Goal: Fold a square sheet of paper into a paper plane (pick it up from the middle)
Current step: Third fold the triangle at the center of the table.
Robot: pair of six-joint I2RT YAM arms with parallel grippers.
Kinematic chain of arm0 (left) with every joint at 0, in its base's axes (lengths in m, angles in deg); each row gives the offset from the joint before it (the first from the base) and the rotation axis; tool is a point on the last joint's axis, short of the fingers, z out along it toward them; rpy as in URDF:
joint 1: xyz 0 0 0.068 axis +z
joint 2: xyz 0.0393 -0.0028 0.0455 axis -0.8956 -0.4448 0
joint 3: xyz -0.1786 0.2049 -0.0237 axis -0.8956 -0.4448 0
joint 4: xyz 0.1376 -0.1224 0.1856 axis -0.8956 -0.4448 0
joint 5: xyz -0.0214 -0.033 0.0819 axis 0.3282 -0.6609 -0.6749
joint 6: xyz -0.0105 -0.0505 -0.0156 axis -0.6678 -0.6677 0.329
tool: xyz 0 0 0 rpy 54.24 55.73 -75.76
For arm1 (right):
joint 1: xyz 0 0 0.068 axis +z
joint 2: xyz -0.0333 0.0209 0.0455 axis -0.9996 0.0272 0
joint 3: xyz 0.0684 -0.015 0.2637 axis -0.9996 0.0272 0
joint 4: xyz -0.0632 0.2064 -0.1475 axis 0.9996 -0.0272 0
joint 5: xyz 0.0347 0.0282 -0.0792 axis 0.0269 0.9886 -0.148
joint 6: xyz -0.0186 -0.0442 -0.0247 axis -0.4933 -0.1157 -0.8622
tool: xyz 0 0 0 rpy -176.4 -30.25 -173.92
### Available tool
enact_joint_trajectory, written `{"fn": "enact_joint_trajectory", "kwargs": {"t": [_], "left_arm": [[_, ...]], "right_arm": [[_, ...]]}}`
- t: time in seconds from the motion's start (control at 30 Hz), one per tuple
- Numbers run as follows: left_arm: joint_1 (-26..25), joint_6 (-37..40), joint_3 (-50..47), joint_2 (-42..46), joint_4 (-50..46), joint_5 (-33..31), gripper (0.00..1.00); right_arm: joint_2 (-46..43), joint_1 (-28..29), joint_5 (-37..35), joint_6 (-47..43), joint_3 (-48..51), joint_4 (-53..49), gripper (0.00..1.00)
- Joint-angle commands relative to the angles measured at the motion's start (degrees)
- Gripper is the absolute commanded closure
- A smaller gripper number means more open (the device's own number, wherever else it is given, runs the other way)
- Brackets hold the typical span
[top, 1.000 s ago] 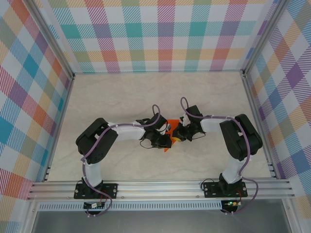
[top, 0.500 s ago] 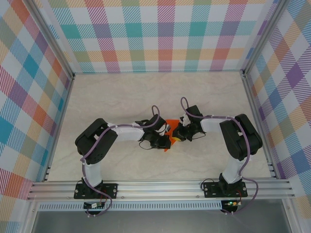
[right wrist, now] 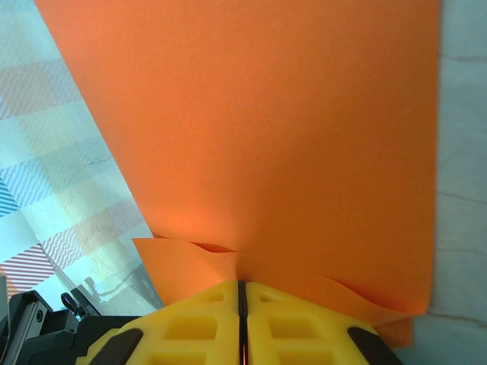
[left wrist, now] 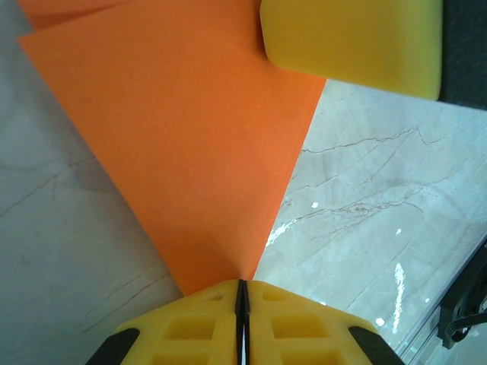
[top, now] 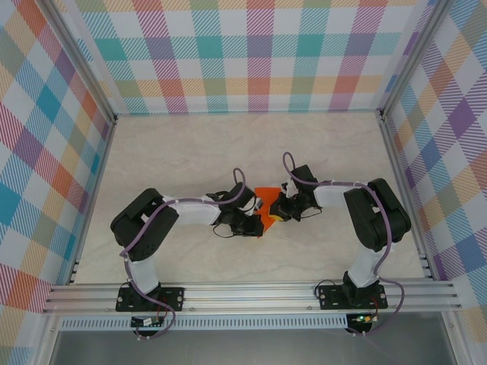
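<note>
The square sheet of paper [top: 266, 202], bright orange and folded into layers, is held just above the table between both grippers. My left gripper [top: 256, 223] is shut on a pointed corner of it; in the left wrist view the paper [left wrist: 190, 137] narrows down into the closed yellow jaws [left wrist: 241, 286]. My right gripper [top: 275, 211] is shut on the opposite edge, where two wavy layers of paper [right wrist: 289, 129] meet the jaws [right wrist: 241, 286]. One yellow finger [left wrist: 350, 42] of the right gripper shows at the top of the left wrist view.
The pale marble table [top: 190, 152] is enclosed by plaid walls [top: 251, 53] at the back and both sides. An aluminium rail [top: 251, 293] with the arm bases runs along the near edge. Both arms are bent inward to the middle.
The left arm's elbow has swung left and lower, and its gripper has shifted slightly with the paper corner. The right arm has stayed put.
</note>
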Motion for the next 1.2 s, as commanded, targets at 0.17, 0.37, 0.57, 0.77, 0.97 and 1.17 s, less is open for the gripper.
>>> {"fn": "enact_joint_trajectory", "kwargs": {"t": [0.17,0.37,0.57,0.77,0.97,1.17], "left_arm": [[-0.10,0.96,-4.69,1.12,-9.56,2.04,0.89],[-0.09,0.99,-5.01,3.03,-11.13,1.16,0.89],[0.03,0.55,-2.80,8.78,-11.61,-1.05,0.89],[1.24,-1.89,0.85,9.10,-8.56,-2.63,0.88],[1.19,-2.59,5.67,2.89,-4.49,-0.21,0.86],[1.17,-2.37,6.27,-1.72,-6.78,-3.28,0.89]], "right_arm": [[3.93,0.19,-7.76,-0.65,1.86,-3.40,0.91],[4.03,0.19,-7.41,-0.38,1.76,-3.23,0.91],[3.74,0.20,-7.41,-0.31,1.68,-3.32,0.91],[3.78,0.19,-7.44,0.15,1.68,-3.11,0.91],[3.76,0.19,-7.32,0.33,1.42,-3.02,0.91],[2.04,0.20,-5.67,0.59,1.02,-2.64,0.90]]}}
